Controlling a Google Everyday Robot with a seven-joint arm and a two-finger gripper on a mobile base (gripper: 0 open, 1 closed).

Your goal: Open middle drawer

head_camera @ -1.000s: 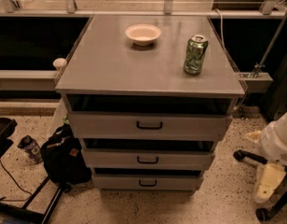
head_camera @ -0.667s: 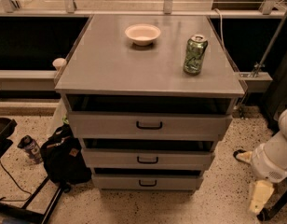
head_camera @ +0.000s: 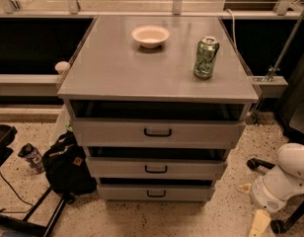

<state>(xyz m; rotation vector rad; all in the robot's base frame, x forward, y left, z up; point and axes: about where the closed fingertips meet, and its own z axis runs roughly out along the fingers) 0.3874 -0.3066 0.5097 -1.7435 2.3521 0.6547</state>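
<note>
1. Well, left of the cabinet we see a small bottle standing on the speckled floor, and a black bag just beside the cabinet's lower left corner.
2. On the cabinet's top, a pale bowl sits near the back and a green can stands upright toward the right edge.
3. The middle drawer, second of the cabinet's three, shows a black bar handle at its centre.
4. Right of the cabinet, low and well apart from it, is the gripper; it is open.
</note>
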